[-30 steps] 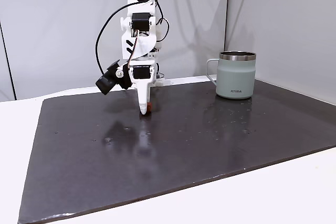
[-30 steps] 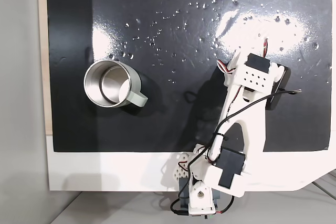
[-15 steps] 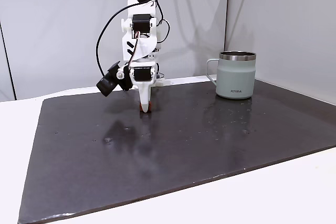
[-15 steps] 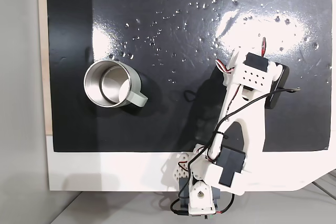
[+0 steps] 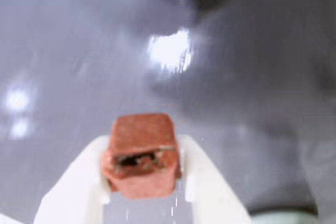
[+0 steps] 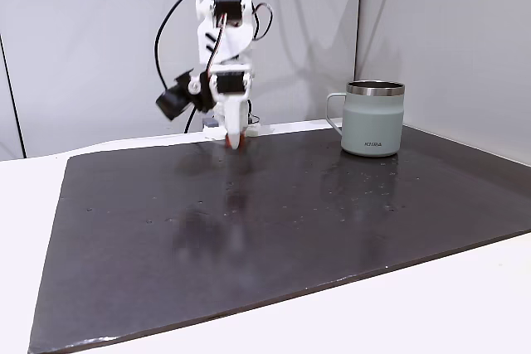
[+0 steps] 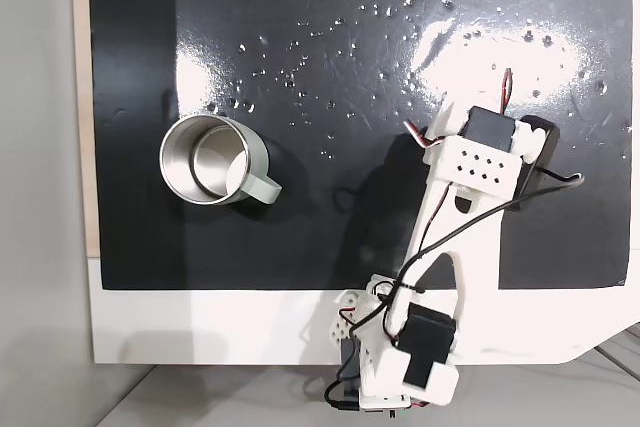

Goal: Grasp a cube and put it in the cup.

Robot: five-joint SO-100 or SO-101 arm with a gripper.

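Reddish-orange cube (image 5: 142,153) pinched in white end effector (image 6: 236,140), now lifted clear of dark worktop (image 6: 274,221); grasp done; carry to steel-rimmed mug (image 6: 374,118), well apart, pending.

Wrist view sits right behind the end effector (image 5: 142,182) looking down at the dark mat (image 5: 252,103), one fixed view faces the arm (image 6: 220,55) low from across the counter (image 6: 25,230), another looks straight down; both fixed views share the mat, arm and cup (image 6: 373,118).

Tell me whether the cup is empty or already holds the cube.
Empty: the cup shows bare steel inside, and the cube sits clamped in the pincer.
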